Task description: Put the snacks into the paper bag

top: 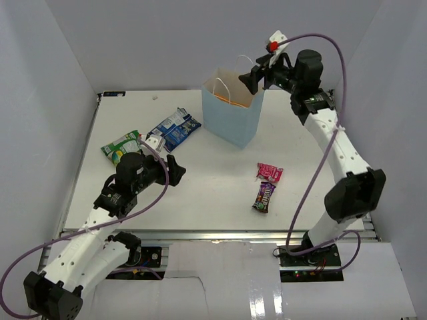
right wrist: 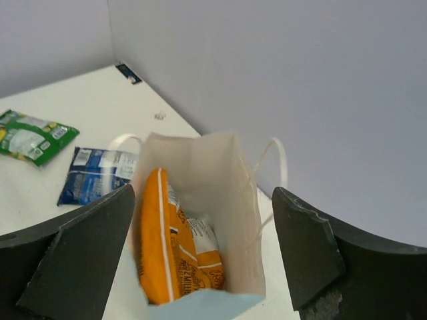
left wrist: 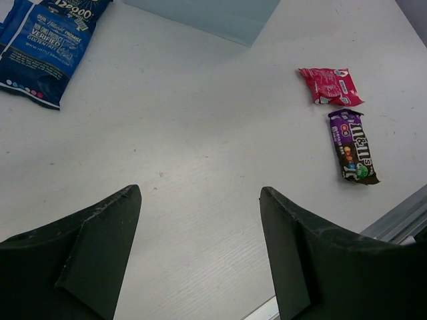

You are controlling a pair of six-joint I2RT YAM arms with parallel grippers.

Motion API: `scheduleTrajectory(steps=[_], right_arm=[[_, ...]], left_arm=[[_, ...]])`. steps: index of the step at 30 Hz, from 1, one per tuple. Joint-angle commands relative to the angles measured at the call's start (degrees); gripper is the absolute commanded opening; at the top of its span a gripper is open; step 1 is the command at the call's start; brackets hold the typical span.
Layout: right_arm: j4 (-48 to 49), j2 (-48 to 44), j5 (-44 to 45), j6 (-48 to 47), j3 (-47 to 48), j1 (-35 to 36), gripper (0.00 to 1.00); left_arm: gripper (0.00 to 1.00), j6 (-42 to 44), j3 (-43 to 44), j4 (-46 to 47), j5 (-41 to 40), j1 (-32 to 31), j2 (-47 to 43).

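The light blue paper bag (top: pixel 232 117) stands upright at the back middle of the table. The orange chip bag (right wrist: pixel 170 247) stands inside it. My right gripper (top: pixel 250 80) hovers open and empty over the bag's mouth (right wrist: pixel 200 163); in the right wrist view the gripper (right wrist: pixel 203 193) straddles it. The blue chip bag (top: pixel 175 128) and the green packet (top: pixel 121 147) lie to the left. The pink packet (top: pixel 269 173) and the dark brown candy pack (top: pixel 265 196) lie at the front right. My left gripper (top: pixel 175 170) is open and empty above bare table (left wrist: pixel 200 193).
White walls close in the table on the left, back and right. A metal rail (top: pixel 213 235) runs along the near edge. A small black piece (top: pixel 110 94) sits in the back left corner. The bag's white cord handles (right wrist: pixel 277 157) stick up at its rim.
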Motion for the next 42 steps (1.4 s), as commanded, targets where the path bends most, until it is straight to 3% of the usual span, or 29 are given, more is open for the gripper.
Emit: scheduleTrajectory(steps=[1, 6, 13, 17, 23, 35, 40, 42], right_arm=[[-3.01, -10.80, 1.29, 1.80, -2.16, -0.73, 0.89], [-8.39, -22.50, -8.80, 2.59, -15.76, -4.24, 0.95], [-15.69, -37.88, -20.59, -4.08, -44.22, -5.83, 0.98], [-13.85, -40.36, -23.49, -5.49, -52.42, -6.36, 0.98], [-12.00, -41.51, -26.31, -4.88, -54.90, -7.24, 0.98], [-12.00, -41.95, -26.57, -5.23, -55.34, -7.15, 0.98], [-12.00, -41.77, -26.66, -5.32, -55.43, -7.15, 0.98], [-11.91, -41.51, -26.75, -5.32, -55.52, -7.24, 0.98]], left_arm=[[0.82, -1.02, 1.16, 0.89, -2.19, 0.45, 1.09], [0.86, -7.51, 2.91, -0.08, -5.72, 4.29, 7.76], [0.89, -24.65, 12.21, 0.72, 7.20, 18.54, 30.51], [0.88, -33.43, 19.95, -0.44, 12.02, 25.13, 44.58], [0.85, -39.61, 18.29, 15.90, 17.21, 30.86, 55.40], [0.85, -36.27, 26.81, 19.34, 14.85, 30.86, 68.15], [0.73, -35.83, 29.89, 19.52, 16.08, 30.51, 73.34], [0.64, -35.39, 30.42, 19.69, 16.25, 30.33, 74.66]])
